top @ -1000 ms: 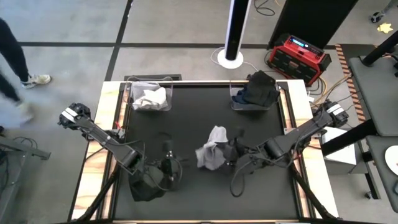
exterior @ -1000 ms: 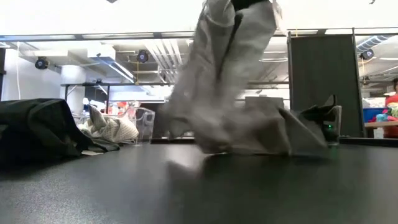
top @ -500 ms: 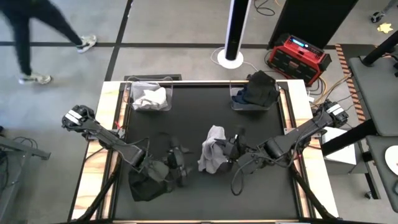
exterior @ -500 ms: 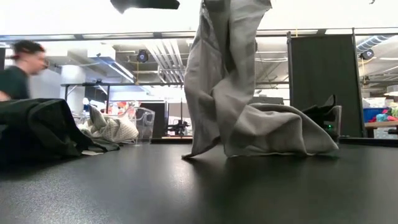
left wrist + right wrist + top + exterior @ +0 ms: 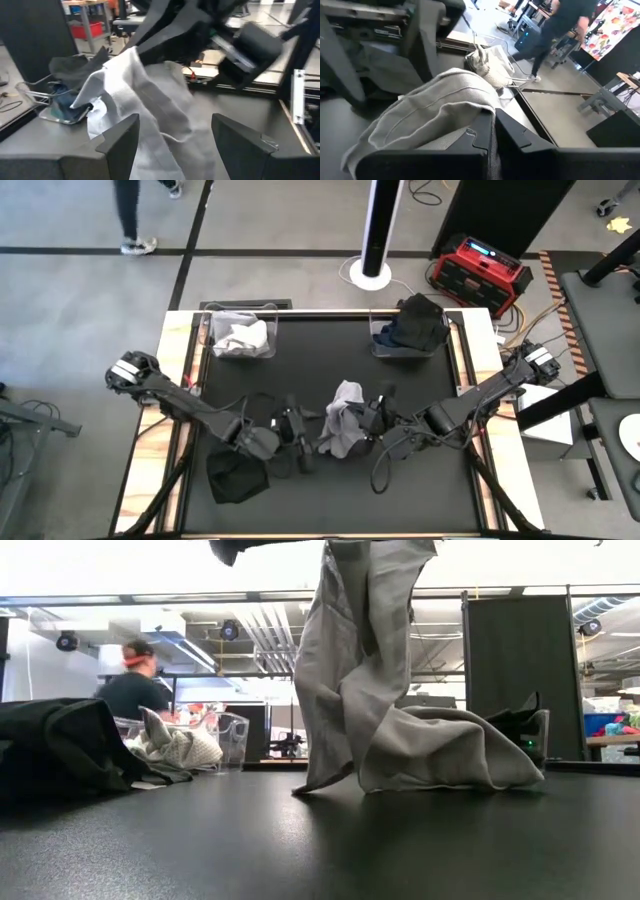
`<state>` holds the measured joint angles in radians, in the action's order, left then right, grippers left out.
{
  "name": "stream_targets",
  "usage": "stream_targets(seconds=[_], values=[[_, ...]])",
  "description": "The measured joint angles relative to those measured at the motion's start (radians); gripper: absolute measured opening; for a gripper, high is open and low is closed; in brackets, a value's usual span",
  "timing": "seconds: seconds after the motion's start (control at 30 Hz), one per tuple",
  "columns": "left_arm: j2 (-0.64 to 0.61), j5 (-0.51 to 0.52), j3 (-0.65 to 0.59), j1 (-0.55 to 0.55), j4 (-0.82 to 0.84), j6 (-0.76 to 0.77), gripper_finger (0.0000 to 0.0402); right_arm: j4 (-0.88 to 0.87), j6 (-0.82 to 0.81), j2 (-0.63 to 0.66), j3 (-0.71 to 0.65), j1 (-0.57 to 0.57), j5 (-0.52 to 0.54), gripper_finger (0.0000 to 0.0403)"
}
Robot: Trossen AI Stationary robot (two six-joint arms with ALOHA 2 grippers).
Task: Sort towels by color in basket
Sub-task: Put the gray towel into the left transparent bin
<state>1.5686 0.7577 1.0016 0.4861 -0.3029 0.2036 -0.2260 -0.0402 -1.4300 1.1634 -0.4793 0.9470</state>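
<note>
A light grey towel point(image 5: 343, 420) hangs mid-table from my right gripper point(image 5: 373, 418), which is shut on it. My left gripper point(image 5: 298, 436) stands open just left of it, and in its wrist view the towel point(image 5: 150, 107) fills the space ahead of its two spread fingers point(image 5: 120, 145). A black towel point(image 5: 238, 476) lies crumpled on the table at the near left. A clear basket point(image 5: 240, 337) at the far left holds white and grey towels. Another clear basket point(image 5: 410, 327) at the far right holds dark ones. My right gripper pinches a bunched upper fold of the grey towel point(image 5: 462, 127) between its two shut fingers, coming nearly level from the table's right. The towel hangs below the fingers in loose folds, and its lower end point(image 5: 450, 755) rests on the table. My left gripper: I cannot tell whether its open fingers touch the towel.
The black towel shows as a dark heap point(image 5: 55, 745) at the left of the low view. A person point(image 5: 135, 690) walks beyond the table's far edge. The table is dark bare surface point(image 5: 400, 490) at the near right.
My left gripper has opened, left the black towel lying at the near left, and gone toward the table's right, up to the grey towel, rolling as it went. The grey towel, swinging a second ago, now hangs still from my right gripper.
</note>
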Motion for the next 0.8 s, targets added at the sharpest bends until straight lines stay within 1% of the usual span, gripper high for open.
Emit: stream_targets(seconds=[0.13, 0.3, 0.5, 0.57, 0.73, 0.8], values=[[0.025, 0.002, 0.0, -0.025, -0.029, 0.029, 0.0233, 0.0, 0.0, 0.0, -0.001, 0.0, -0.001, 0.0009], [0.05, 0.01, 0.0, -0.057, -0.025, 0.067, 0.0231, -0.001, 0.0, 0.0, -0.003, 0.0, -0.002, 0.0009], [0.036, 0.12, 0.0, -0.054, 0.007, 0.068, 0.023, -0.001, 0.0, -0.001, -0.006, 0.0, -0.003, 0.0009], [0.033, 0.11, 0.0, -0.06, 0.017, 0.071, 0.023, -0.001, 0.0, -0.001, -0.006, 0.0, -0.003, 0.0009], [0.045, -0.003, 0.0, -0.081, 0.019, 0.076, 0.0229, -0.001, 0.006, -0.001, -0.006, 0.0, -0.003, 0.0009], [0.056, -0.009, 0.0, -0.086, 0.019, 0.068, 0.0215, -0.001, 0.006, -0.001, -0.006, 0.0, -0.004, 0.0009]])
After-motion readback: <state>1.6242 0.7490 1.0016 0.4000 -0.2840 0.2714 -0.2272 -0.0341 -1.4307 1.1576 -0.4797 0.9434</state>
